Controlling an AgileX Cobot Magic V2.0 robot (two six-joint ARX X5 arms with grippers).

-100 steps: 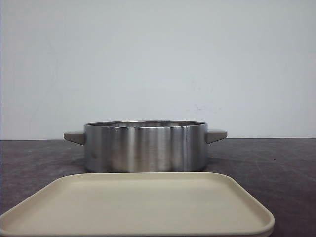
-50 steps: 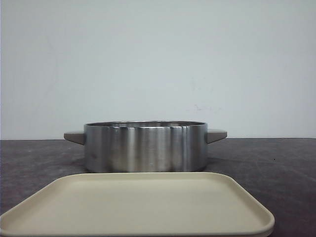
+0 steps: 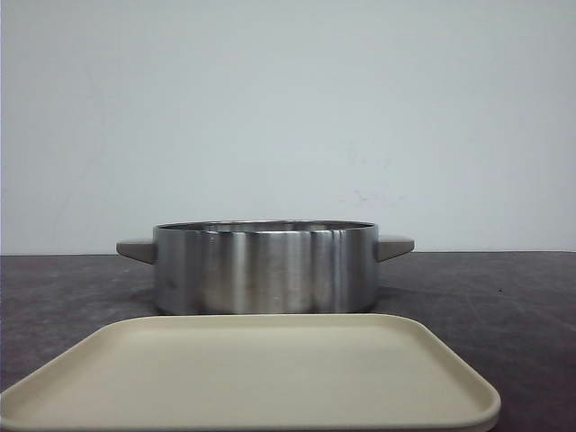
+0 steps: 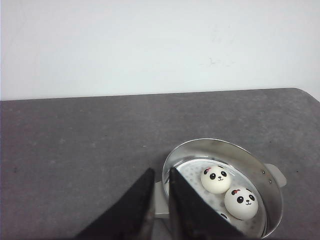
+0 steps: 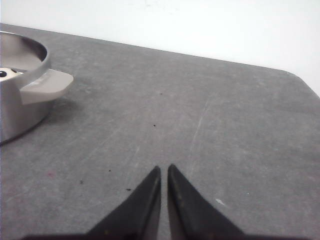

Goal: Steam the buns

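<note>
Two white panda-face buns (image 4: 216, 180) (image 4: 241, 202) lie side by side on the perforated insert of the steel pot (image 4: 220, 145). A sliver of a third bun (image 4: 223, 216) shows behind my left finger. My left gripper (image 4: 160, 171) is held high, short of the pot, its jaws almost together with a narrow gap, holding nothing. My right gripper (image 5: 164, 169) is shut and empty over bare table to the right of the pot (image 5: 15, 100). In the front view the pot (image 3: 265, 270) hides the buns, and neither gripper shows.
An empty beige tray (image 3: 252, 378) lies in front of the pot, nearest the robot. The pot has grey side handles (image 5: 45, 86). The dark grey table (image 5: 200, 115) ends at a white wall behind.
</note>
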